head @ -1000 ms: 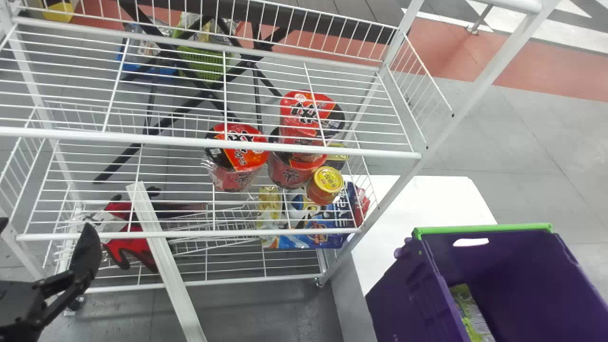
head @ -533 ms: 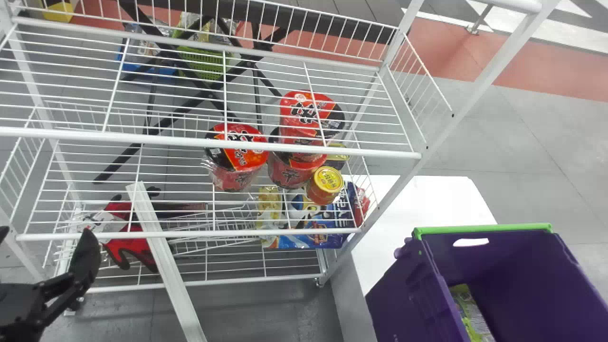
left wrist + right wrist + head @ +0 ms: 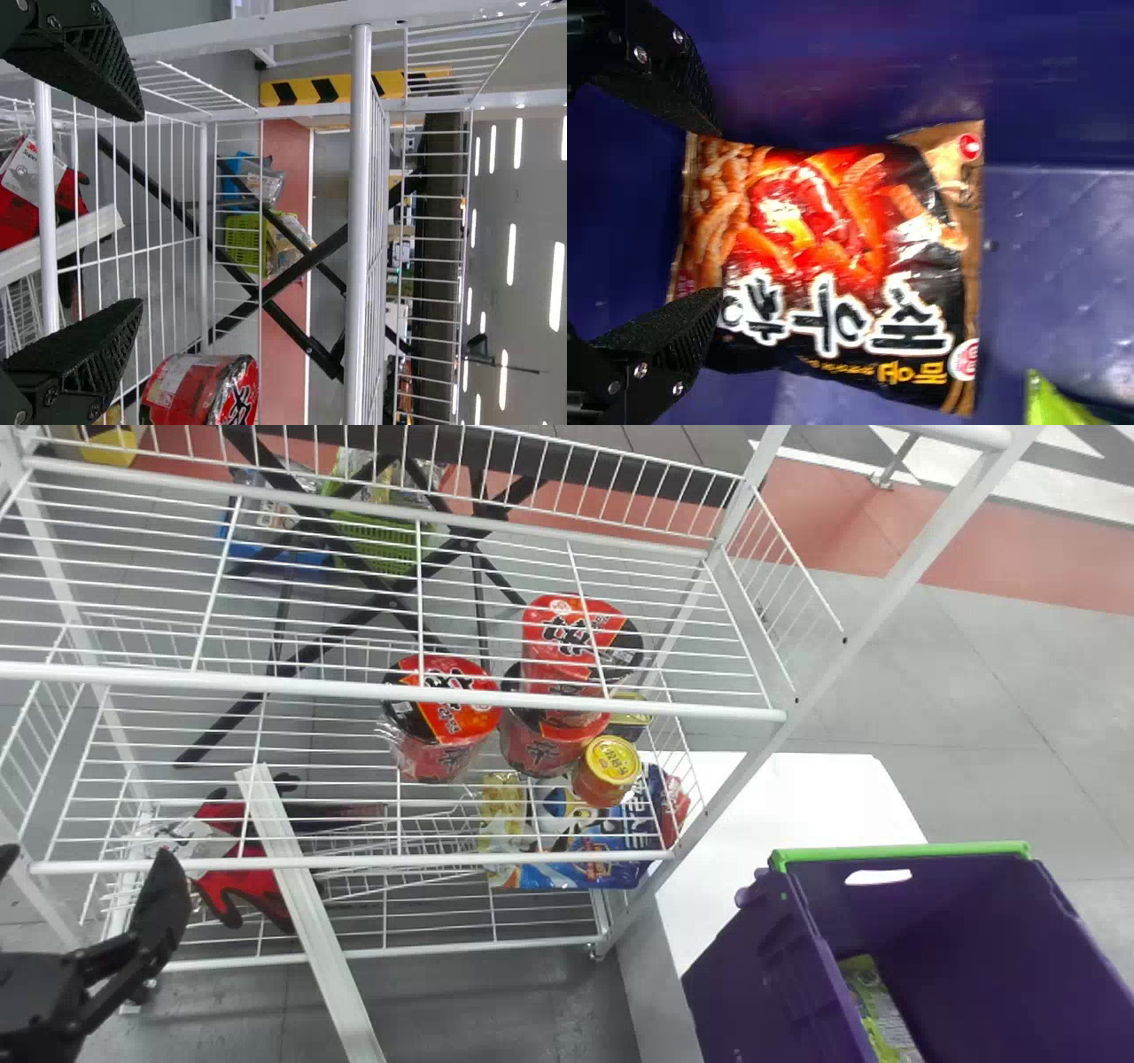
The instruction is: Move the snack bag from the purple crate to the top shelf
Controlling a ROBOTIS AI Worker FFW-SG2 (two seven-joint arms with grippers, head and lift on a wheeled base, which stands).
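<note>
Left gripper, head view lower left: parked, fingers spread, empty. Top shelf, upper left: unchanged this past second; transfer still ahead. Purple crate, lower right. Right gripper: fingers wide, unclosed, at end of snack bag, mid-frame, inside crate.

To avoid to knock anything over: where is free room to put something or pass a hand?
The upper wire shelf is bare between its rails; so is the shelf below, left of the red cups, and the white table between rack and purple crate. Crowded: that lower shelf's right end, where cups and a yellow-lidded tub stand.
</note>
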